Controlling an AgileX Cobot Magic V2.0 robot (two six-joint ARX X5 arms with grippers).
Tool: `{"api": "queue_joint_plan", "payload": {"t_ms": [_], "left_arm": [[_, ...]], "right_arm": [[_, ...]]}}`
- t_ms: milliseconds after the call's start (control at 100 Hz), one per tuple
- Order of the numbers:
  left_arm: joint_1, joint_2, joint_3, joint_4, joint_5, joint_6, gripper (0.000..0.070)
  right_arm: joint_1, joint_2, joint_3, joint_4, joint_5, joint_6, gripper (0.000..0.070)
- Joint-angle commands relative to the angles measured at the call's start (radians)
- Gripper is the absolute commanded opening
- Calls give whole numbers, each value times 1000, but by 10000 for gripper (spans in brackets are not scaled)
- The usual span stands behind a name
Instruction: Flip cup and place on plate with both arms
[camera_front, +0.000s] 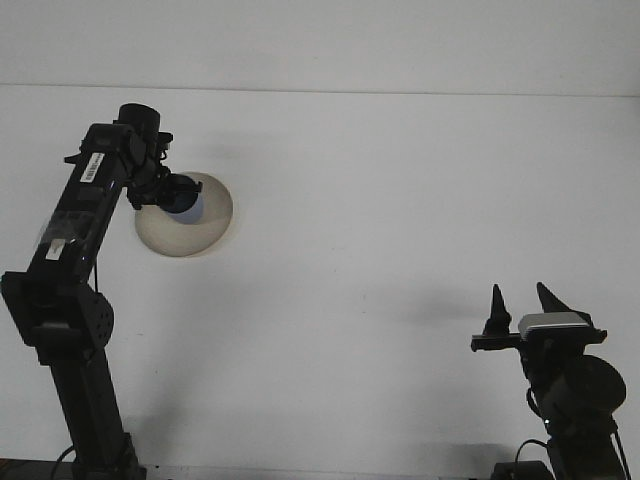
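Observation:
A round beige plate (200, 232) lies on the white table at the far left. Over its left half my left gripper (172, 192) is shut on a dark blue cup (186, 201). The cup is roughly upright in the grip, its opening facing up, close above the plate; whether it touches the plate I cannot tell. At the near right my right gripper (519, 303) points upward, open, with nothing between its two fingers, far from the cup and plate.
The left arm's black links (75, 235) rise from the near left corner and lean over the table's left side. The table's back edge (400, 92) runs across the top of the view.

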Motion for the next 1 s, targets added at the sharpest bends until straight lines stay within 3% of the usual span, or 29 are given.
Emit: {"api": "queue_joint_plan", "payload": {"t_ms": [0, 450, 520, 720, 800, 990], "left_arm": [[2, 28, 22, 2, 5, -3, 14], [14, 52, 22, 8, 20, -7, 26], [14, 56, 22, 6, 20, -8, 82], [14, 58, 22, 9, 20, -8, 344], [16, 57, 25, 8, 20, -8, 389], [20, 55, 85, -39, 20, -35, 389]], "right_arm": [[1, 5, 2, 10, 4, 3, 450], [1, 5, 2, 10, 4, 3, 450], [1, 5, 2, 10, 4, 3, 450], [1, 5, 2, 10, 4, 3, 450], [1, 5, 2, 10, 4, 3, 450], [1, 5, 2, 10, 4, 3, 450]]}}
